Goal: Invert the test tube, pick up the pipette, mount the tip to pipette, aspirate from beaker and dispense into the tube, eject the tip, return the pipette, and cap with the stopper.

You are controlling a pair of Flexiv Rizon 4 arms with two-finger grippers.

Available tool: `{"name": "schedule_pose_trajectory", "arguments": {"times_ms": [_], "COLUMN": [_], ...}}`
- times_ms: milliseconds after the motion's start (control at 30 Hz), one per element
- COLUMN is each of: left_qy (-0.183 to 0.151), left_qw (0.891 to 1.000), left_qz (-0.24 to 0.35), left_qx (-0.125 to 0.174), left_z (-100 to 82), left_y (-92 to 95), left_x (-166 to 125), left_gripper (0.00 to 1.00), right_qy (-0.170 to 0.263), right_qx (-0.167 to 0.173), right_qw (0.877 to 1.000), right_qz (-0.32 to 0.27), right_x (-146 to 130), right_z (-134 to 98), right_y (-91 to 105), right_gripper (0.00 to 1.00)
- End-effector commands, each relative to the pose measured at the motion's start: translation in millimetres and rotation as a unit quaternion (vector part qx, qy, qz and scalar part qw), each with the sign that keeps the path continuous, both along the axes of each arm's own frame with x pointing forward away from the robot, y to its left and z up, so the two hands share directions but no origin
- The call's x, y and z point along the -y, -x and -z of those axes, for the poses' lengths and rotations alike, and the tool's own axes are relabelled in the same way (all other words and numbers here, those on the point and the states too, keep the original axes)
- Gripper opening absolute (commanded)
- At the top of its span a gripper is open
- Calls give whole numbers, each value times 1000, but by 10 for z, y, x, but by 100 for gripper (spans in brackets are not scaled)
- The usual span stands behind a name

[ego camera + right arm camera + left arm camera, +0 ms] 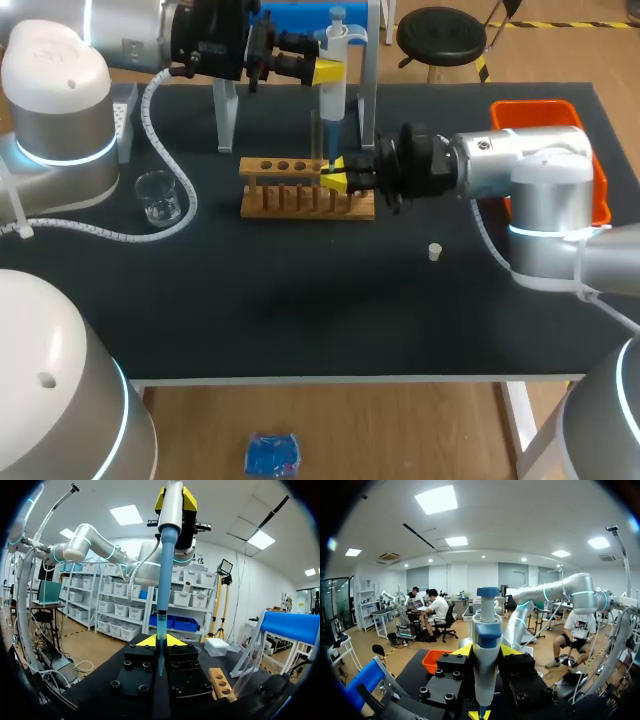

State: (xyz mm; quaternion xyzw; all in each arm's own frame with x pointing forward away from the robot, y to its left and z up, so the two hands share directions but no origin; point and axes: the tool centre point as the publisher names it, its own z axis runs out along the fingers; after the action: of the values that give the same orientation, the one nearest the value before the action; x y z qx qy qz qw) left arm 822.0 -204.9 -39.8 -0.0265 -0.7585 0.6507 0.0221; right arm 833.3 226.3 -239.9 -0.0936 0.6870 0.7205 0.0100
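My left gripper (330, 71) is shut on the white and blue pipette (335, 60), which it holds upright above the wooden rack (290, 201). From the left wrist the pipette (486, 630) stands between the yellow fingertips of the left gripper (486, 652). Its bluish shaft (161, 630) points down into the clear pipette tip (160, 657). My right gripper (159, 641) is shut on that tip at the rack's right end, where the head view shows the right gripper (335, 180). The glass beaker (158, 197) stands to the left. The small white stopper (434, 252) lies to the right.
An orange bin (545, 112) sits at the back right behind my right arm. A blue and grey stand (226, 112) and a tip box (125, 118) stand at the back left. A coiled cable (150, 120) hangs from my left arm near the beaker.
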Motion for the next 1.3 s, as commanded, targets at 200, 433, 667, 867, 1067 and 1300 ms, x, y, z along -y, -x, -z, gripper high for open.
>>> {"name": "schedule_pose_trajectory", "arguments": {"times_ms": [200,433,667,867,1067,1300], "left_qy": [-1,-1,-1,-1,-1,-1], "left_qw": [1000,1000,1000,1000,1000,1000], "left_qz": [2,2,2,2,2,2], "left_qx": [-1,-1,-1,-1,-1,-1], "left_z": [12,12,12,12,12,12], "left_y": [-4,-4,-4,-4,-4,-4], "left_x": [-3,-3,-3,-3,-3,-3], "left_gripper": [0,0,0,0,0,0], "right_qy": [-5,-11,-12,-14,-19,7], "right_qx": [1,-1,1,8,13,27], "right_qw": [1000,1000,1000,1000,1000,1000], "right_qz": [-1,-5,-6,-8,-10,-1], "right_x": [3,0,12,9,16,133], "right_z": [-90,-188,-316,-462,-529,-448], "right_y": [9,29,51,71,102,89], "right_gripper": [0,0,0,96,100,100]}}
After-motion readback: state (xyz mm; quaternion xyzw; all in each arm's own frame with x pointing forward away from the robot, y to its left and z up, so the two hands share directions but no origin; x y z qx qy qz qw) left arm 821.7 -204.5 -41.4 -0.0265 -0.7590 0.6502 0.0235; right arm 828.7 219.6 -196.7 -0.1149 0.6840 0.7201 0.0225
